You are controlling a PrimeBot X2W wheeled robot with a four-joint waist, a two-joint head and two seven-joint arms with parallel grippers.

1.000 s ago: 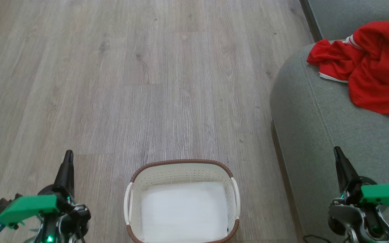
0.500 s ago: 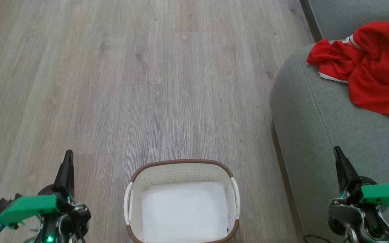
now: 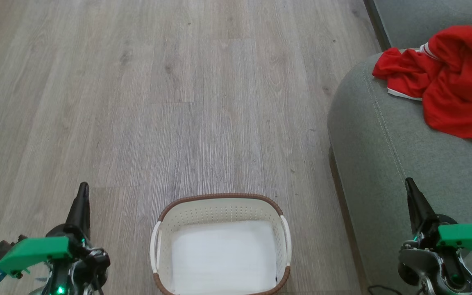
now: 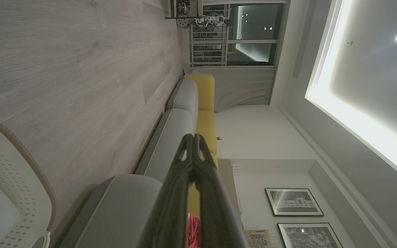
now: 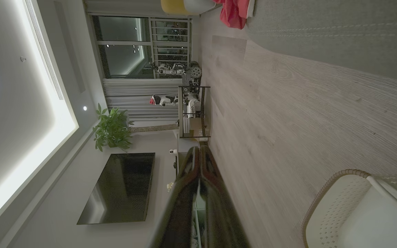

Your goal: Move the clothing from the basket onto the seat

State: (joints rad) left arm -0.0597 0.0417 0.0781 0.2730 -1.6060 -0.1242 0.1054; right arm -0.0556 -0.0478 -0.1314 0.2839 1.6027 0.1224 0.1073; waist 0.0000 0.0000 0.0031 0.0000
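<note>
1. While the clothing (image 3: pixel 445 78) is lying crumpled on the seat (image 3: pixel 383 155), it is showing as bright red fabric bunched into loose, overlapping folds.
2. A thin white stripe is running along one lower hem, and a ribbed band of white and red is peeking out near the top of the heap. The folds are making it too hard to tell front from back.
3. The heap is resting toward the far end of the grey-green cushion. Its left lobe is reaching out to about the stitched seam near the rounded edge.
4. The basket (image 3: pixel 219 198) is standing on the wooden floor (image 3: pixel 178 102) near the side of the seat and well apart from the clothing. It is holding a flat white pad (image 3: pixel 223 254).
5. The left tool (image 3: pixel 82 192) is pointing up at the lower left of the head view, above the floor. Its two dark fingers are pressing together and gripping nothing.
6. The right tool (image 3: pixel 409 184) is pointing up at the lower right, over the near part of the seat. Its fingers are likewise meeting at the tips, closed and empty.
7. Seen from the right wrist, the red fabric is appearing as a small patch at the top edge.
</note>
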